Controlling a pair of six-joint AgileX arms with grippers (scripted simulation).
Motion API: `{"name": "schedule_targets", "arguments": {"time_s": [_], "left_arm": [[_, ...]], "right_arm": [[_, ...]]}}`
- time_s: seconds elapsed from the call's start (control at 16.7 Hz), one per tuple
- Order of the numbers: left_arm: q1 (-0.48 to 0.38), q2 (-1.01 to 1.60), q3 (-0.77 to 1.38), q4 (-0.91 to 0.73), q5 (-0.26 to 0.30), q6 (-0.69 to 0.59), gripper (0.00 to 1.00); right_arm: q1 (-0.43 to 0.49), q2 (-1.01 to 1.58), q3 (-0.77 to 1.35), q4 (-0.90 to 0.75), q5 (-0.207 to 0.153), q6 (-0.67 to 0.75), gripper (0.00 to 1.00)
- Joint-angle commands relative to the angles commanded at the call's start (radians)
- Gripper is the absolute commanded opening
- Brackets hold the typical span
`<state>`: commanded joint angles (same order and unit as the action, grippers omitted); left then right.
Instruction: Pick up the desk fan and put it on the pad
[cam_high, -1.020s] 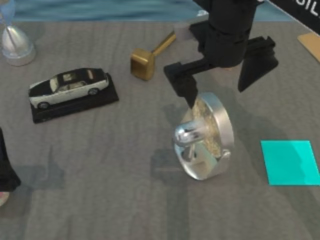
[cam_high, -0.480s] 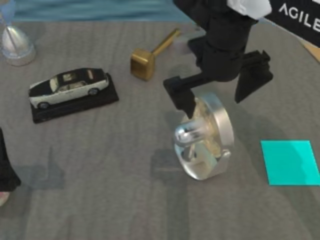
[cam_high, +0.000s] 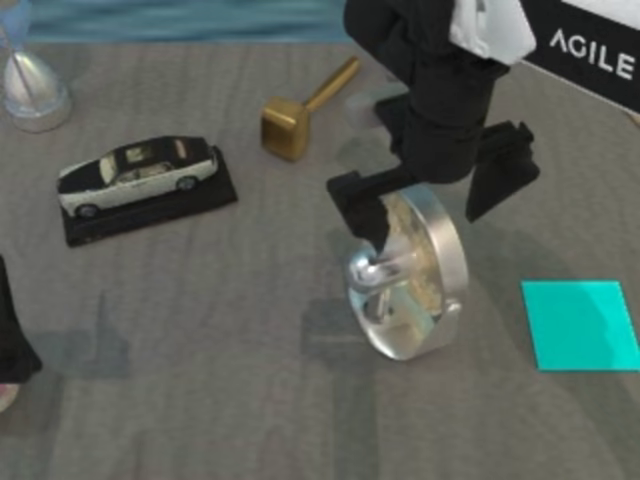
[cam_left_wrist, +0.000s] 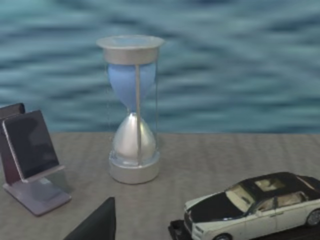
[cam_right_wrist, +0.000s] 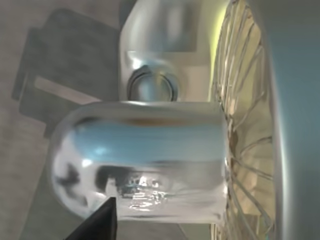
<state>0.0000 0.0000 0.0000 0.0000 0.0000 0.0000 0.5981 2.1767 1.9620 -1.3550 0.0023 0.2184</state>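
Observation:
The desk fan (cam_high: 405, 285) stands on its base mid-table, a chrome ring with a gold-speckled grille and a bulbous hub facing left. My right gripper (cam_high: 428, 192) is open just above it. One finger (cam_high: 356, 203) is on the hub side and the other (cam_high: 502, 168) beyond the ring's right edge, so the ring's top lies between them. The right wrist view shows the hub (cam_right_wrist: 145, 160) and grille (cam_right_wrist: 240, 125) up close, with one fingertip (cam_right_wrist: 100, 222) beside the hub. The cyan pad (cam_high: 580, 323) lies flat to the fan's right. My left arm (cam_high: 12, 345) is parked at the left edge.
A toy car on a black base (cam_high: 140, 185) sits at the left, a gold mallet (cam_high: 295, 115) behind the fan, and an hourglass (cam_high: 30, 85) at the back left. The left wrist view shows the hourglass (cam_left_wrist: 132, 110), a phone stand (cam_left_wrist: 30, 160) and the car (cam_left_wrist: 255, 205).
My right gripper has come down a little toward the fan, still open, so its fingers now straddle the top of the ring. The fan and pad have not moved.

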Motion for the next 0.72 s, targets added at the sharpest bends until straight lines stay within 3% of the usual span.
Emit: {"name": "schedule_targets", "arguments": {"time_s": [0.72], "left_arm": [[0.000,0.000,0.000,0.000,0.000,0.000,1.00]], "right_arm": [[0.000,0.000,0.000,0.000,0.000,0.000,0.02]]}}
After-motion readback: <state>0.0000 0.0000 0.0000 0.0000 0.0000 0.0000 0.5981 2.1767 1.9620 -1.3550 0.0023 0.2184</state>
